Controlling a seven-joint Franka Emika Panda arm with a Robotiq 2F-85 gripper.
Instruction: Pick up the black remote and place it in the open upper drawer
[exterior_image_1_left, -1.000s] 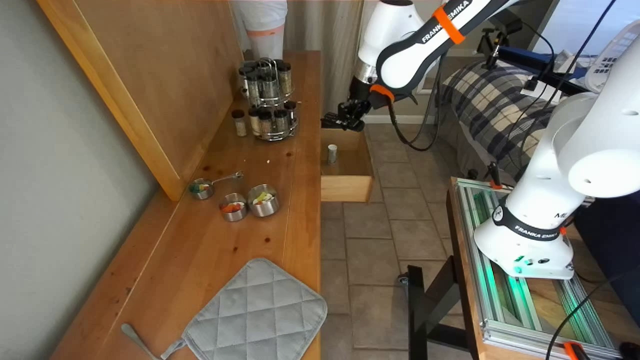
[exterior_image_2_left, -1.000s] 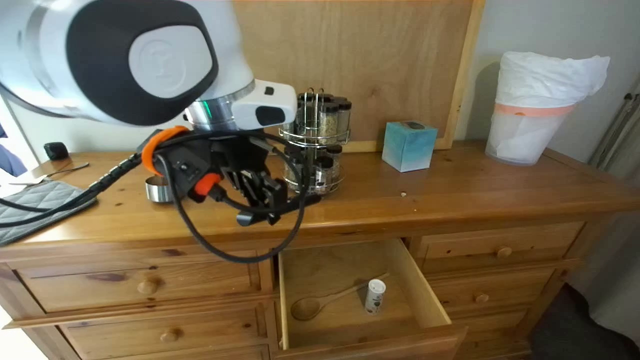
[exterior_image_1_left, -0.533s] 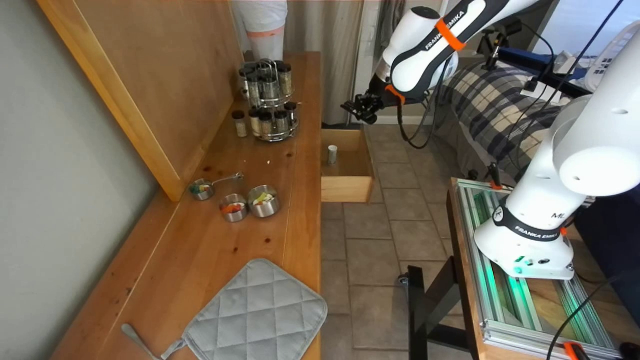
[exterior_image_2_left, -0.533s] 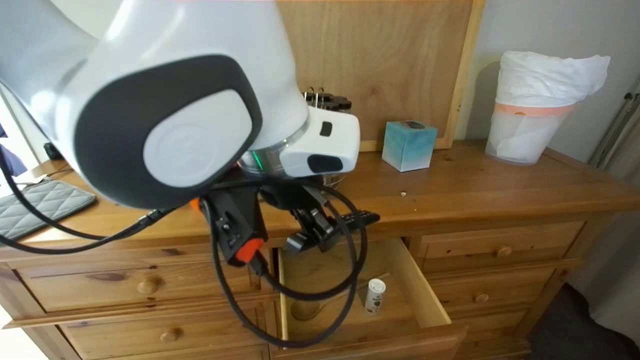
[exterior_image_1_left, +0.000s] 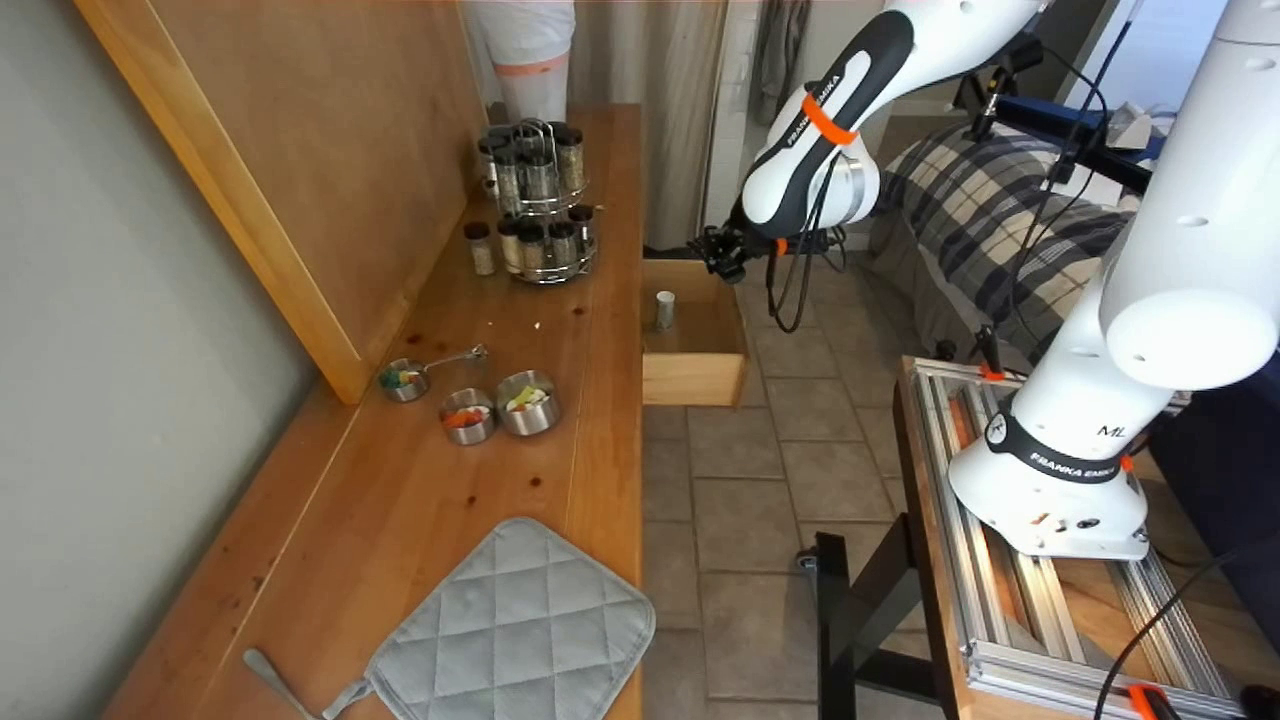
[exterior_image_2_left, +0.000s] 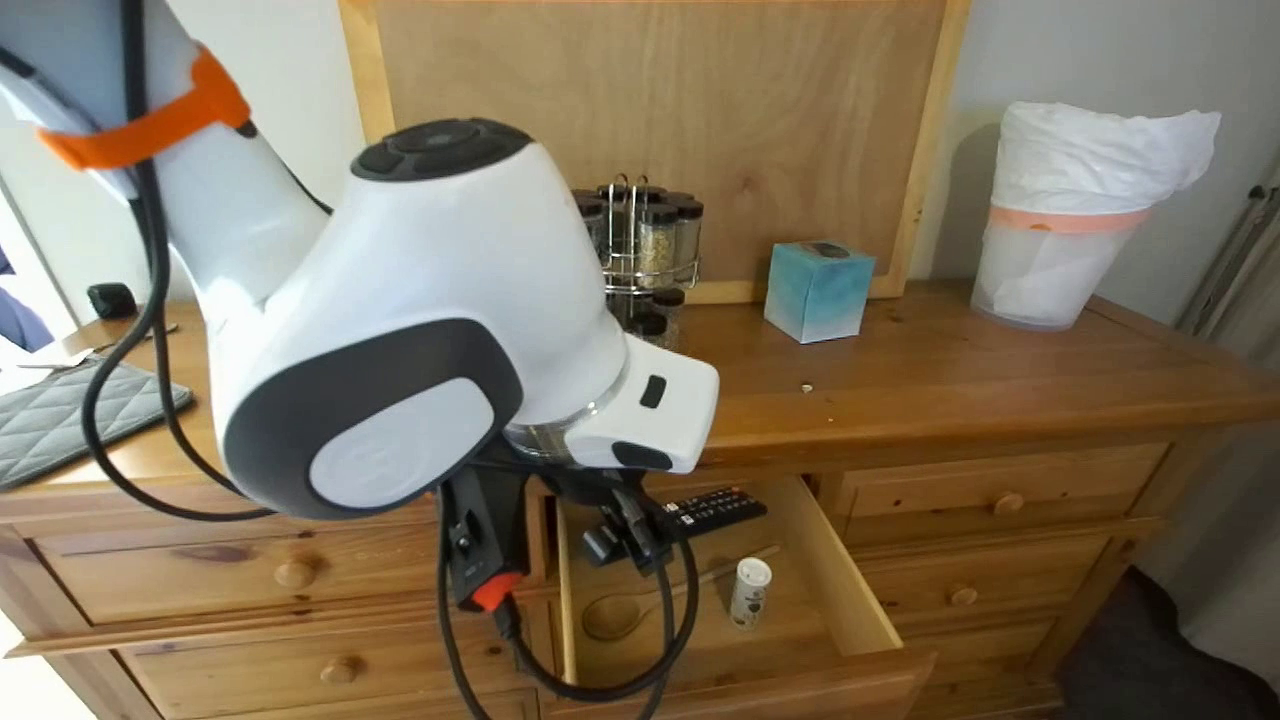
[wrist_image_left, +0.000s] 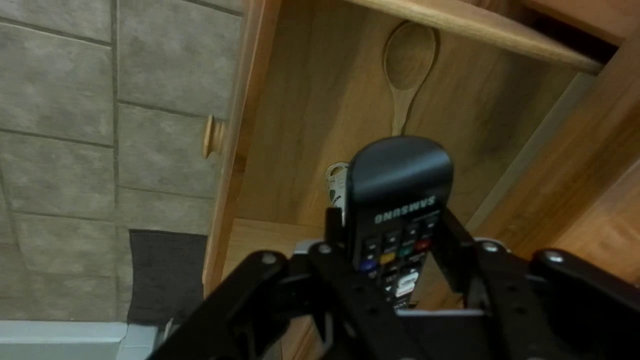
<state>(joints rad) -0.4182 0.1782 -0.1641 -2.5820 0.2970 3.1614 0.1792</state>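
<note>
The black remote (wrist_image_left: 400, 195) is pinched between the two fingers of my gripper (wrist_image_left: 392, 225) in the wrist view. Its far end points away from the wrist, and fingers hide part of its sides. In an exterior view the remote (exterior_image_2_left: 715, 510) sticks out past the gripper (exterior_image_2_left: 630, 535), over the open upper drawer (exterior_image_2_left: 850, 590). In an exterior view the gripper (exterior_image_1_left: 715, 250) is at the back part of the drawer (exterior_image_1_left: 693, 378), and the remote is only a thin dark sliver. The remote looks held above the drawer floor; the exact height cannot be told.
A wooden spoon (exterior_image_2_left: 612, 617) and a white shaker (exterior_image_2_left: 750, 592) lie in the drawer, the shaker upright. A spice rack (exterior_image_1_left: 540, 200), metal cups (exterior_image_1_left: 526, 402) and a grey pot holder (exterior_image_1_left: 520, 620) are on the countertop. A tissue box (exterior_image_2_left: 820, 290) stands farther along.
My gripper has moved with the remote from the countertop edge out over the open drawer, then lower. The arm has swung round and folded down. The drawer and its contents have not moved.
</note>
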